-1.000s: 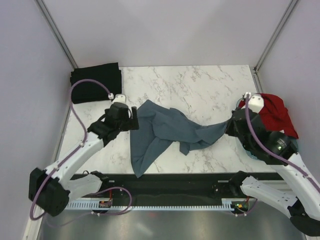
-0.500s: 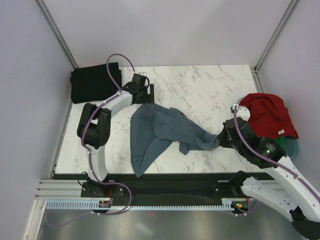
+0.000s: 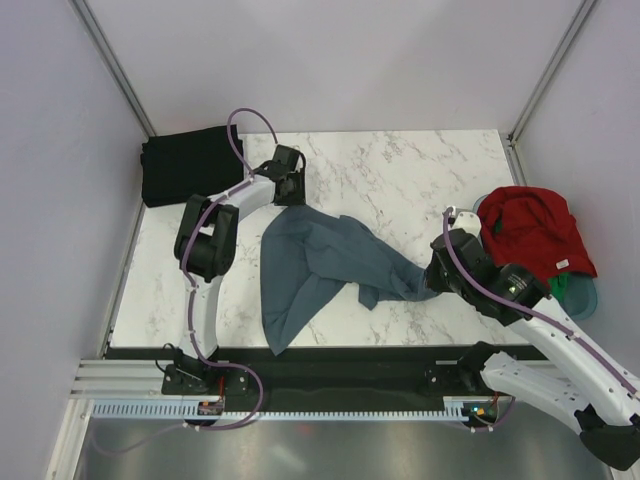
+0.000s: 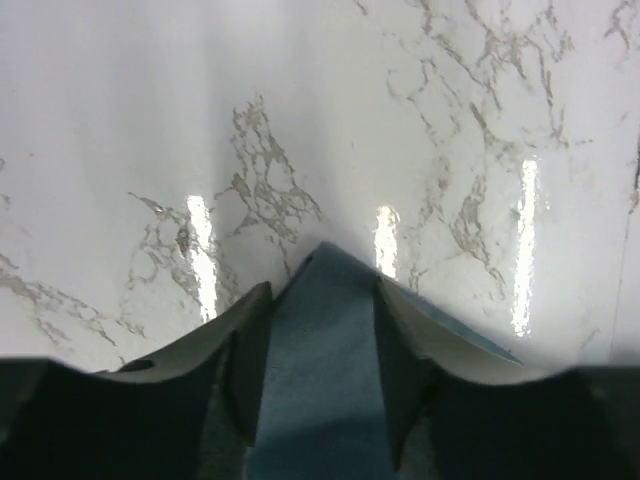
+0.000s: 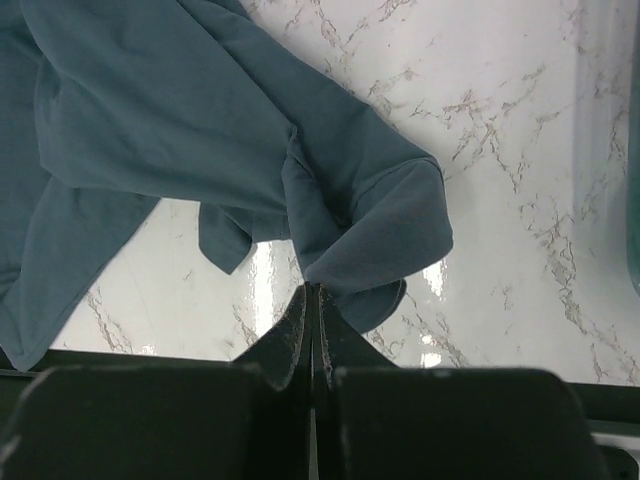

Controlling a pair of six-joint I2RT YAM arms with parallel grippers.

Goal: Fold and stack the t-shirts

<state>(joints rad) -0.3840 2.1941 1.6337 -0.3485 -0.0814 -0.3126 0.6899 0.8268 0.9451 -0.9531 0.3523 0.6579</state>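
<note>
Only the overhead view shows the folded black cloth t-shirt [image 3: 190, 165], just left of the left tool [image 3: 288, 187]. It also shows the round pale blue plastic tub [image 3: 588, 292] right of the right tool [image 3: 436, 278]. A crumpled red cloth t-shirt [image 3: 530, 232] is heaped in the tub, with a scrap of green cloth [image 3: 561, 290] at its near rim. The slate blue-grey soft cloth t-shirt [image 3: 320, 262] lies rumpled on the white marble surface [image 3: 400, 175], spanning from one tool to the other. The left wrist view shows the left tool's narrow-set fingers [image 4: 250, 365] closing on a shirt corner. In the right wrist view the right tool is pinched tight on a bunched fold.
</note>
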